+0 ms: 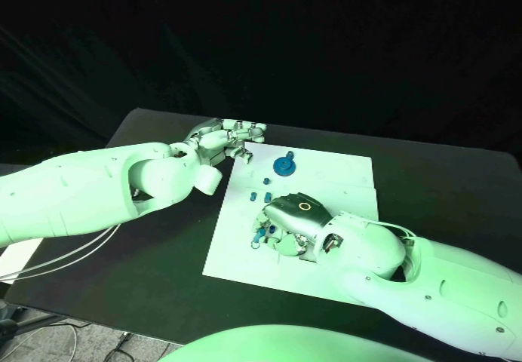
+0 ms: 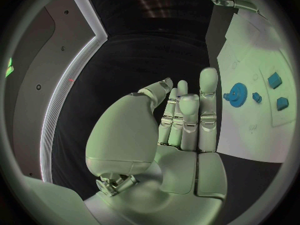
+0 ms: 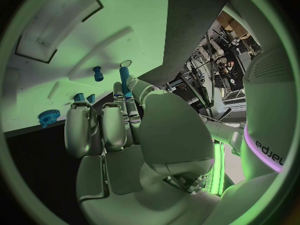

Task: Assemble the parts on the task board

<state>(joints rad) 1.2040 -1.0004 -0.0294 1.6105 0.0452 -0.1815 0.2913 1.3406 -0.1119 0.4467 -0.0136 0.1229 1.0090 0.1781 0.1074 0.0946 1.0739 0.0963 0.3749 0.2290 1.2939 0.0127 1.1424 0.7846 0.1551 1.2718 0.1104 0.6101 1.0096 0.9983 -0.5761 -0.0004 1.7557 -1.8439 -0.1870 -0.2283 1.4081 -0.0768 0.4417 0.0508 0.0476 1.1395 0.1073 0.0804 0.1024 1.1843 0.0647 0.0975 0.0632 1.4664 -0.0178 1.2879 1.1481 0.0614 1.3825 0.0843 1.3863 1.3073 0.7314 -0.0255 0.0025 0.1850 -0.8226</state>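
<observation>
The white task board [image 1: 327, 177] lies mid-table. On its far part stands a blue gear [image 1: 284, 164], with small blue pieces [image 1: 266, 180] just nearer. My right hand [image 1: 292, 220] hovers low over the board's near left part. In the right wrist view a blue peg [image 3: 125, 79] is pinched between its thumb and a fingertip [image 3: 119, 91], close to a round hole [image 3: 126, 63]. Another blue peg [image 3: 98, 73] sits on the board beside it. My left hand [image 1: 225, 139] is at the board's far left corner, fingers partly bent, holding nothing.
Black table [image 1: 163, 241] surrounds the board on all sides. The board has a rectangular recess [image 3: 56, 25] beyond the pegs. Two blue blocks [image 2: 278, 91] lie nearer than the gear [image 2: 236, 93]. My right forearm covers the board's near right part.
</observation>
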